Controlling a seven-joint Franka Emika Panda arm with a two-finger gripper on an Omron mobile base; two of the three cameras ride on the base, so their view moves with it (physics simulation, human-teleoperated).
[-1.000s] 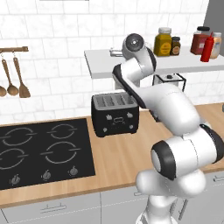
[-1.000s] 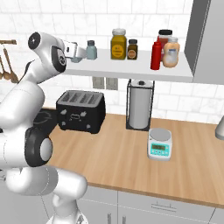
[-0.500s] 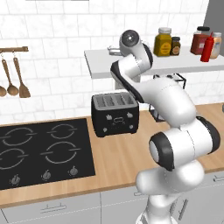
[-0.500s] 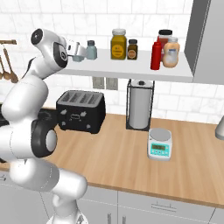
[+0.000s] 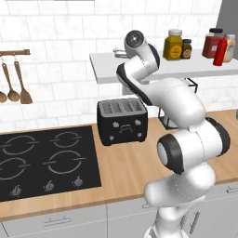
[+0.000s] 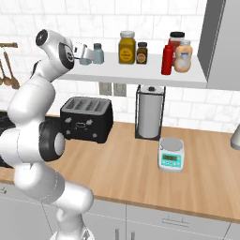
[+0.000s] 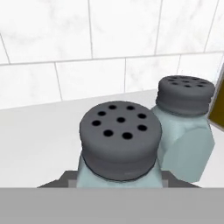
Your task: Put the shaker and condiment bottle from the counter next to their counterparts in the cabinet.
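Two shakers side by side now! The pincer [image 6: 80,52] pinches the shaker [image 7: 120,151] at the white cabinet [image 6: 140,72] shelf, just beside its counterpart [image 7: 186,127]. Placement looks nearly done; next it needs to let go and back off cleanly. Translucent blue-grey bodies, matte grey perforated caps. The red condiment bottle [image 6: 167,59] already stands by the peach bottle [image 6: 183,56].

Even, bright, soft light falls everywhere, with no glare. Faint shadows lie under the shelf [image 6: 140,75] and beside the toaster [image 5: 122,122]. Both wide views look slightly soft; the close view is sharper, with blocky rendered edges.
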